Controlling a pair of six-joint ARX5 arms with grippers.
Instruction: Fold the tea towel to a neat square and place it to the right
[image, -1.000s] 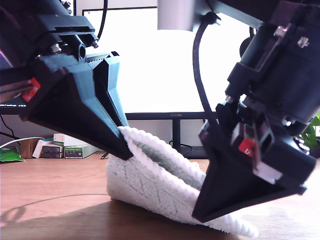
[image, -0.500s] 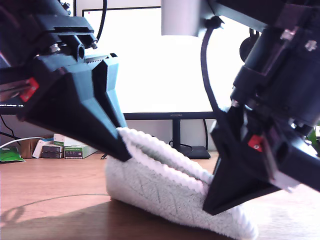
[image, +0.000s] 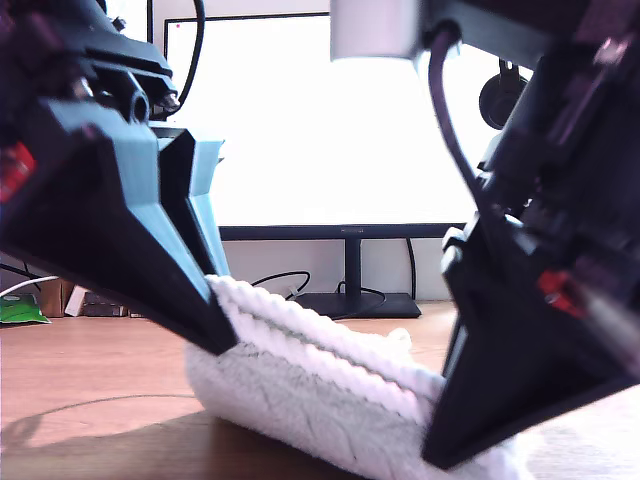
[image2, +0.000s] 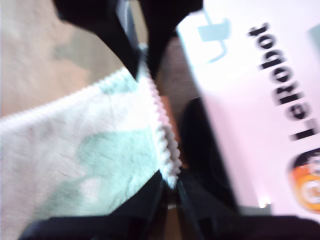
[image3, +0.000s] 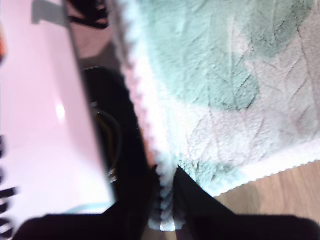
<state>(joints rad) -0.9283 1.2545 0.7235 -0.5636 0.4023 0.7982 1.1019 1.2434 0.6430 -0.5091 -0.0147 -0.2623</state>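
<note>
The off-white tea towel (image: 300, 405) lies doubled over on the wooden table (image: 90, 370), its beaded hem raised between the two grippers. My first gripper (image: 222, 345), at the exterior view's left, is shut on one end of that hem. My second gripper (image: 435, 460), at the exterior view's right, is shut on the other end, lower down. The first wrist view shows my first gripper (image2: 170, 187) pinching the hem, the tea towel (image2: 90, 150) spread beside it and the second gripper's tips farther along. In the second wrist view my second gripper (image3: 167, 202) clamps the tea towel (image3: 225, 75) by its hem.
A bright monitor (image: 330, 120) on a black stand (image: 350, 275) rises just behind the towel. Small boxes (image: 95, 300) and a green packet (image: 15, 310) sit at the exterior view's far left. Both arms fill the foreground.
Both grippers have sunk lower and loom larger in the exterior view, carrying the held hem down. The first tip slid toward that view's left and the second toward its right, so the fold looks flatter.
</note>
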